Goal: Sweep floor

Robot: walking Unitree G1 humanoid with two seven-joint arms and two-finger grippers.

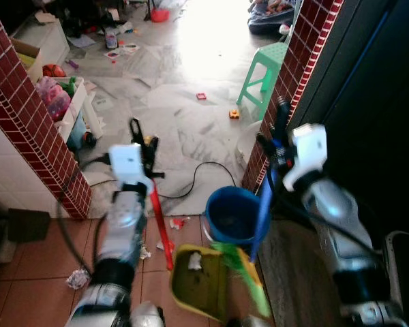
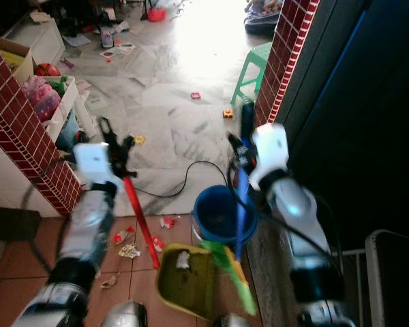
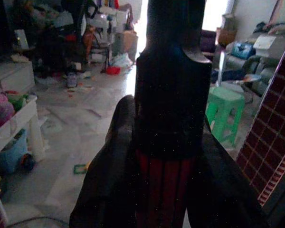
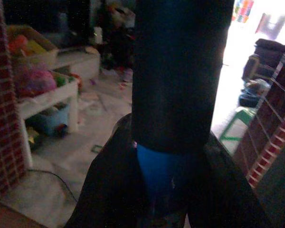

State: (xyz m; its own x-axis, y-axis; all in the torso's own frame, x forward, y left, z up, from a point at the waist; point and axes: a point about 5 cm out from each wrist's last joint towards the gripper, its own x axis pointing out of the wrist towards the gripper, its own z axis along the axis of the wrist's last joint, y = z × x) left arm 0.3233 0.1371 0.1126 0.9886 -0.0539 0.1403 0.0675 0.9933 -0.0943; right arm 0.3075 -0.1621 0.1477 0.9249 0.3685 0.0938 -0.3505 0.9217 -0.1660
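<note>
My left gripper (image 1: pixel 142 139) is shut on a red handle (image 1: pixel 162 228) that slants down to a yellow-green dustpan (image 1: pixel 203 283) on the terracotta tiles. A crumpled paper scrap (image 1: pixel 195 261) lies inside the pan. My right gripper (image 1: pixel 276 133) is shut on a blue broom handle (image 1: pixel 262 214); its green bristles (image 1: pixel 249 272) rest at the pan's right edge. The left wrist view shows the red handle (image 3: pixel 164 185) between the fingers, and the right wrist view the blue handle (image 4: pixel 161 175). More paper scraps (image 1: pixel 77 278) lie left of the pan.
A blue bucket (image 1: pixel 230 214) stands just behind the dustpan. Red brick pillars (image 1: pixel 41 136) flank the opening to a marble floor. On it are a black cable (image 1: pixel 198 177), a green stool (image 1: pixel 262 71), small toys (image 1: pixel 234 114) and a white toy shelf (image 1: pixel 71 109). A dark wall (image 1: pixel 368 88) is on the right.
</note>
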